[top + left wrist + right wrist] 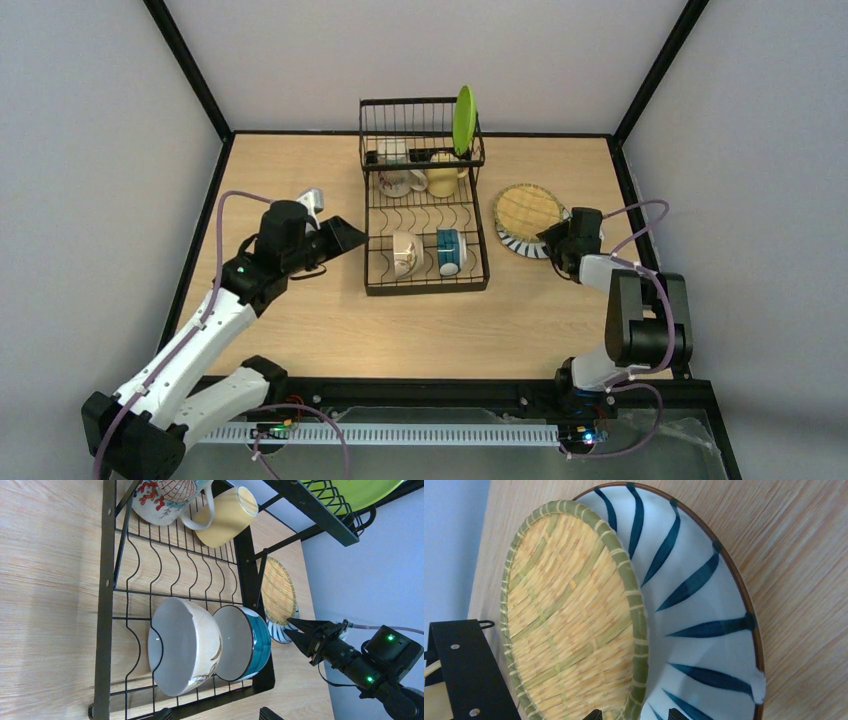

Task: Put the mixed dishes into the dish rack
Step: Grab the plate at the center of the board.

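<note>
Overhead and wrist views of a wooden bench with the black wire dish rack in the middle. You are well over halfway. Five of the seven dishes sit in the rack:

- The lime green plate stands upright in the raised basket at the far end.
- The white printed mug and pale yellow mug lie below it.
- The cream bowl and blue-patterned bowl lie on their sides, touching, at the near end.

Two plates are left, on the bench just right of the rack. The tan woven plate rests on top of the white plate with blue stripes.

Your right tool is at the near edge of that stack. Its jaws are parted with the tan plate's rim between the tips, and it is not yet gripping as far as you can tell. Your left tool hangs just left of the rack, spread wide and holding nothing.
</note>
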You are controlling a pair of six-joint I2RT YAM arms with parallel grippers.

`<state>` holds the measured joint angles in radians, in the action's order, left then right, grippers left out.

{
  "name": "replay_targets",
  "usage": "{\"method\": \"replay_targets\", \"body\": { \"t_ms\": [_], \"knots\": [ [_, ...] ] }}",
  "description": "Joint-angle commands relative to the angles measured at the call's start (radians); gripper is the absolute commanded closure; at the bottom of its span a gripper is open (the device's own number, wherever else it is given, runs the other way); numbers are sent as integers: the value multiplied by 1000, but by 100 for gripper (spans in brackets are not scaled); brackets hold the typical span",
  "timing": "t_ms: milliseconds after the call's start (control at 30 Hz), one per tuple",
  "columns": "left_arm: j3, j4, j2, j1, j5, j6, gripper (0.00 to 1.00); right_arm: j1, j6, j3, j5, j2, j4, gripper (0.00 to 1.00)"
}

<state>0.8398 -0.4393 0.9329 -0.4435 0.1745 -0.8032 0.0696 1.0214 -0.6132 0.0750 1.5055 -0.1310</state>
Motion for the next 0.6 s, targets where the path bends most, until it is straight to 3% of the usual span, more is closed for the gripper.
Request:
{"method": "replay_targets", "body": {
  "t_ms": [0,567],
  "knots": [
    [-22,20,-8,5,-26,-15,1,15,-13,-14,20,40,-79,26],
    [-34,14,-22,5,-53,17,1,24,30,-8,65,183,-235,21]
  ]
}}
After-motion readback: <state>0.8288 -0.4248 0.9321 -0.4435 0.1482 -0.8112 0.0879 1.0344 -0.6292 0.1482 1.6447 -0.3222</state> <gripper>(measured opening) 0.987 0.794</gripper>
